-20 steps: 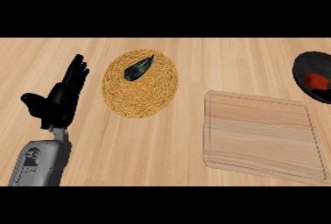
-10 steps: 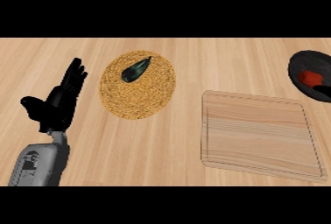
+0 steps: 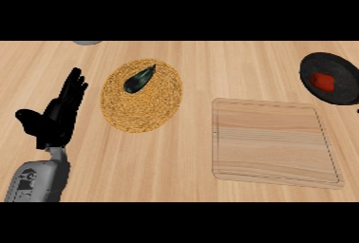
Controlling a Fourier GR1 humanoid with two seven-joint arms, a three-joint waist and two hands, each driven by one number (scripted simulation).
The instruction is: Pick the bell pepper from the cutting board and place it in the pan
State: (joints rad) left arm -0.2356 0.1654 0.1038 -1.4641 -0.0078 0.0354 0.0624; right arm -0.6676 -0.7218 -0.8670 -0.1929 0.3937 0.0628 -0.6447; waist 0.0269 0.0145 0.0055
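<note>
A red bell pepper (image 3: 324, 81) lies inside the black pan (image 3: 336, 66) at the far right edge of the counter. The wooden cutting board (image 3: 273, 142) sits right of centre with nothing on it. My left hand (image 3: 57, 114) rests open at the left, fingers straight and pointing up, well away from the board and the pan. My right hand does not show in this view.
A round woven mat (image 3: 140, 107) lies left of centre with a dark green eggplant (image 3: 139, 79) on its upper part. A grey object (image 3: 88, 42) peeks in at the top left edge.
The view has shifted slightly right across the frames, bringing more of the pan and the pepper into sight. The left hand stays open and nearly still.
</note>
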